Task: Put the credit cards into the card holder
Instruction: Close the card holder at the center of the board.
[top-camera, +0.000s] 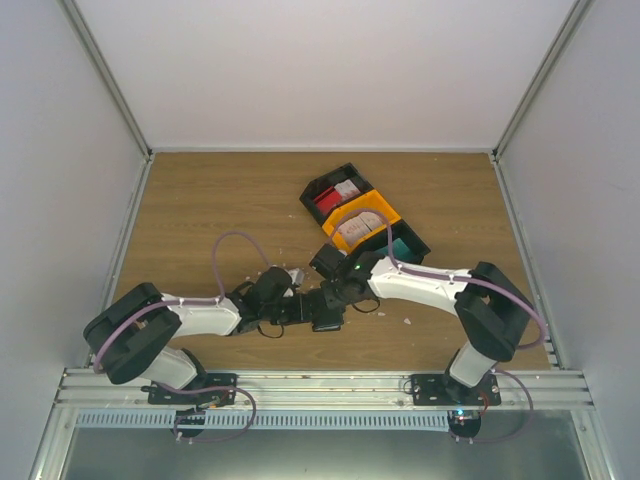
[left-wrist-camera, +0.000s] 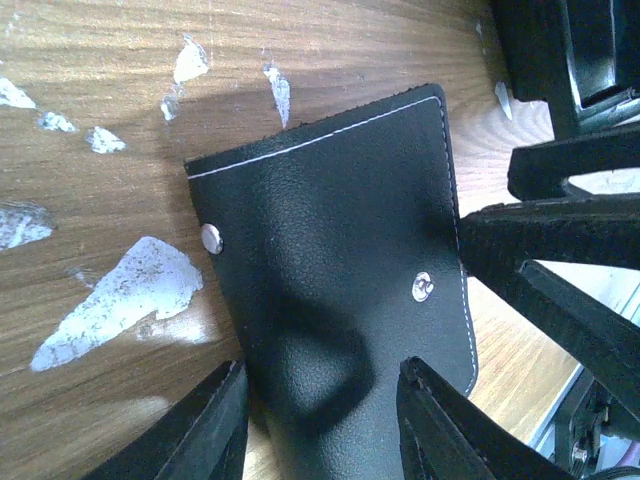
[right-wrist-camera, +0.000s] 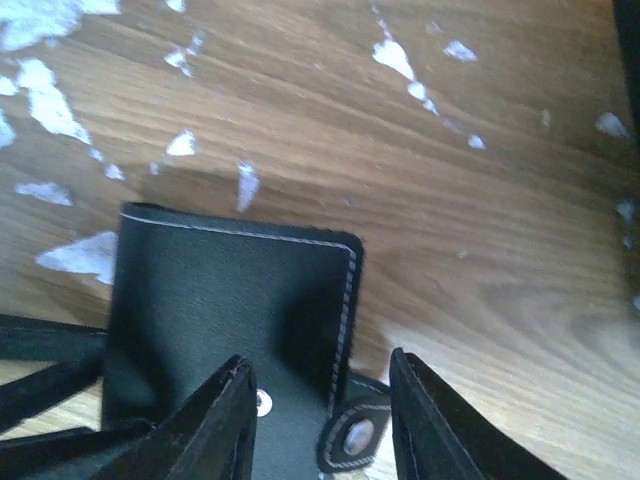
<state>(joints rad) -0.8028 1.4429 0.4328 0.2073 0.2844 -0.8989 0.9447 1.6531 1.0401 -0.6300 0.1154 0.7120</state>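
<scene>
The card holder (top-camera: 326, 312) is a black folded wallet lying flat on the wood between the two arms. In the left wrist view the card holder (left-wrist-camera: 330, 260) shows two snap studs, and my left gripper (left-wrist-camera: 322, 368) hovers open over its near part. The right gripper's fingers (left-wrist-camera: 560, 230) reach in at its right edge. In the right wrist view my right gripper (right-wrist-camera: 320, 360) is open, straddling the stitched edge of the card holder (right-wrist-camera: 220, 290) and its snap tab (right-wrist-camera: 355, 435). The credit cards lie in bins: red-and-white (top-camera: 328, 200), whitish (top-camera: 363, 225), teal (top-camera: 403, 245).
Three bins stand in a diagonal row at the back right: black (top-camera: 345, 175), yellow (top-camera: 385, 208), black (top-camera: 420, 243). White crumbs (left-wrist-camera: 120, 300) are scattered on the wood around the wallet. Grey walls enclose the table on three sides.
</scene>
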